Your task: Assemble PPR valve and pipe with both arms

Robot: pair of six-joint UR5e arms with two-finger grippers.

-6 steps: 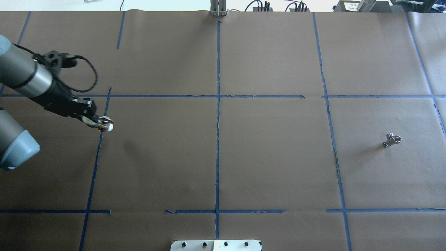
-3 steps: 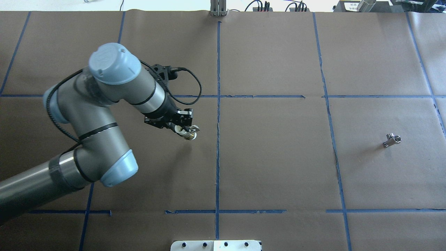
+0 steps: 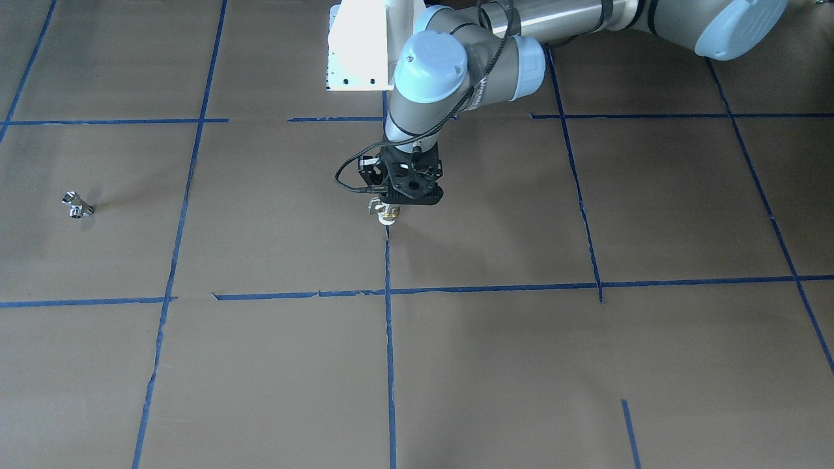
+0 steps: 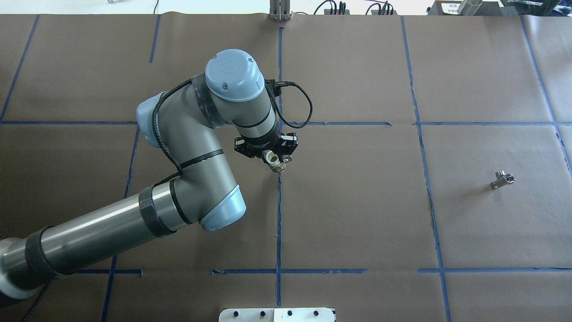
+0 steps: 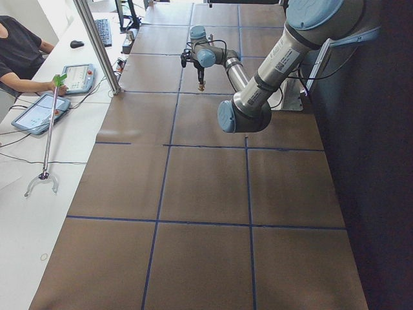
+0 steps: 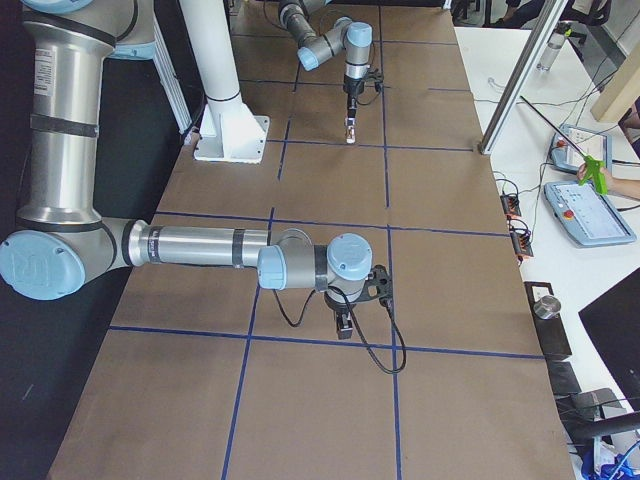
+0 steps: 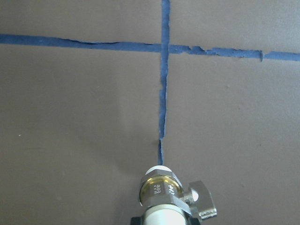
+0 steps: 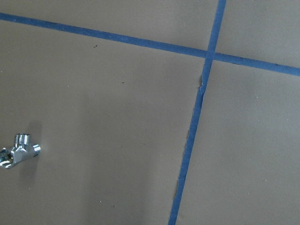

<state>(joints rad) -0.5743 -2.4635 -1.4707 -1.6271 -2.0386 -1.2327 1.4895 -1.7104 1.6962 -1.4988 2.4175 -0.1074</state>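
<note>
My left gripper [image 4: 275, 163] is shut on the PPR valve [image 4: 278, 168], a white-and-brass cylinder with a grey lever. It holds the valve above the table's centre tape line. The valve also shows in the front view [image 3: 388, 216] and in the left wrist view [image 7: 161, 192], pointing down at the tape. The pipe [image 4: 502, 180], a small chrome branched fitting, lies alone on the paper at the far right. It also shows in the front view [image 3: 77, 205] and the right wrist view [image 8: 18, 151]. My right gripper [image 6: 343, 325] shows only in the exterior right view; I cannot tell whether it is open or shut.
Brown paper with a blue tape grid [image 4: 279, 214] covers the table. The white pedestal base [image 3: 358, 45] stands at the robot's side. A metal post [image 4: 280, 11] and cables sit at the far edge. An operators' desk with tablets [image 5: 39, 110] runs alongside.
My left arm has swung from the table's left edge to the centre tape line, carrying the valve. The pipe has not moved.
</note>
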